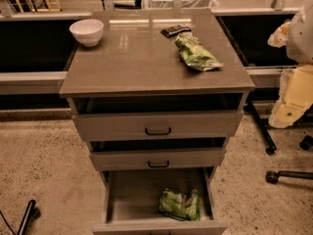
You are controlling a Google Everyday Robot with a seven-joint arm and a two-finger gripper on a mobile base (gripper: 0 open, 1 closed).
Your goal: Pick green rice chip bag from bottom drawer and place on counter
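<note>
The green rice chip bag (179, 204) lies crumpled in the open bottom drawer (128, 195), near its right front corner. The pincer (287, 110) hangs beside the cabinet at the right, well apart; released or clenched, I cannot tell. Reaching in, it may strike the middle drawer (157, 158) above. Farther back, the bench (122, 58) carries a longer green bag (195, 53), easily mistaken for the target.

Rice chip bag (179, 204) in bottom drawer (132, 190), front right; tool (287, 109) right of counter (132, 58).
</note>
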